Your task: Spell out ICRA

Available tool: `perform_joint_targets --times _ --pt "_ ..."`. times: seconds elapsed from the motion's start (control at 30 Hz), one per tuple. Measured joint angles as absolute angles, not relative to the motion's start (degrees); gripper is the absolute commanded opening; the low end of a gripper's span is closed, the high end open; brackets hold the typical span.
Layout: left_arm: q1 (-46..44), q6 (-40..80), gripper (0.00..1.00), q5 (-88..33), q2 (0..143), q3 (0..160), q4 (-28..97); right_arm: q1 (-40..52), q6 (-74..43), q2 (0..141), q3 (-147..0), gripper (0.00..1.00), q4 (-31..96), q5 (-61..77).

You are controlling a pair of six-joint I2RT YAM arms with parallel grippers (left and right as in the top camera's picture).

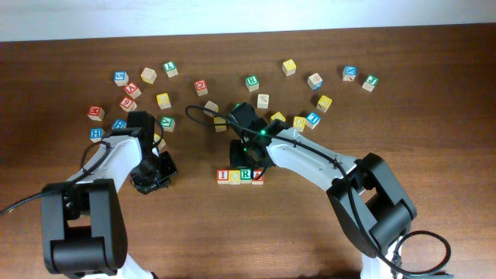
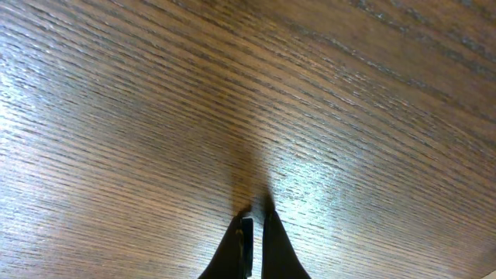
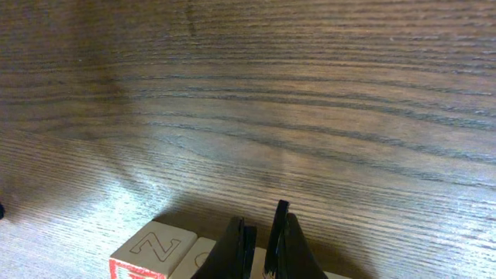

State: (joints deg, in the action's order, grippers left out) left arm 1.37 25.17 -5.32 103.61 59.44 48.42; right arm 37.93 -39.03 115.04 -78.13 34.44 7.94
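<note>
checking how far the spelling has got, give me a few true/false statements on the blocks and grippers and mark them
1. A row of four cubes stands side by side on the table. True.
2. The left gripper holds a cube. False: it is shut on nothing, over bare wood.
3. The right gripper is wide open. False: its fingers are shut, close to the row.
4. Loose cubes lie scattered farther from the robot than the row. True.
</note>
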Motion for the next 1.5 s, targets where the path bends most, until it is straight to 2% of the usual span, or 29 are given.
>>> perform_joint_targets --times 1.5 --pt "1.4 25.2 0.00 -5.3 103.5 59.2 48.0 38.5 -39.0 115.2 -78.1 0.04 37.2 8.0"
